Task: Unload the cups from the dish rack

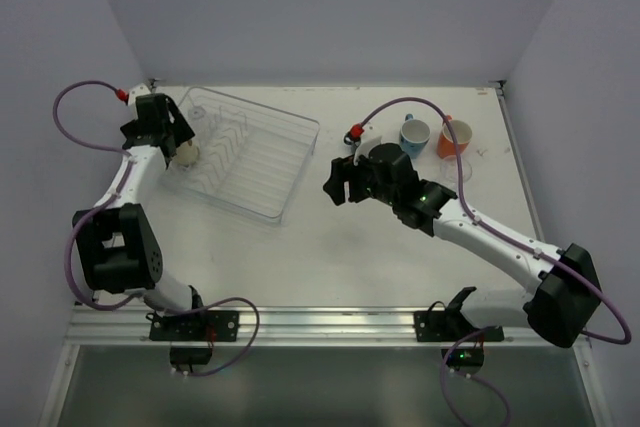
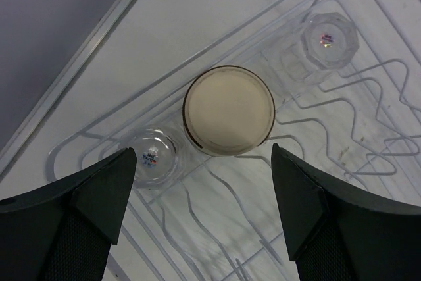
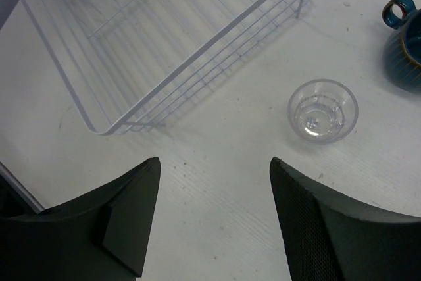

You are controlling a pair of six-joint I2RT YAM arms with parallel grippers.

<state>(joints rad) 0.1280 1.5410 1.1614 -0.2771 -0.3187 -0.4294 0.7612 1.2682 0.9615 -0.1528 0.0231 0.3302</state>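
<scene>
The clear dish rack (image 1: 265,162) lies at the back left of the table. An upturned cream cup (image 2: 228,110) stands in its left end between two clear tumblers (image 2: 154,156) (image 2: 327,41). My left gripper (image 2: 202,169) hovers open just above the cream cup (image 1: 188,154), its fingers either side of it and apart from it. My right gripper (image 3: 214,162) is open over bare table beside the rack's corner (image 3: 204,49). Out on the table are a clear tumbler (image 3: 322,110), a dark blue handled cup (image 3: 404,44), a light blue mug (image 1: 414,134) and an orange cup (image 1: 453,137).
White walls close in the table on the left, back and right. The right arm (image 1: 480,227) stretches diagonally across the right half of the table. A metal rail (image 1: 330,325) runs along the near edge.
</scene>
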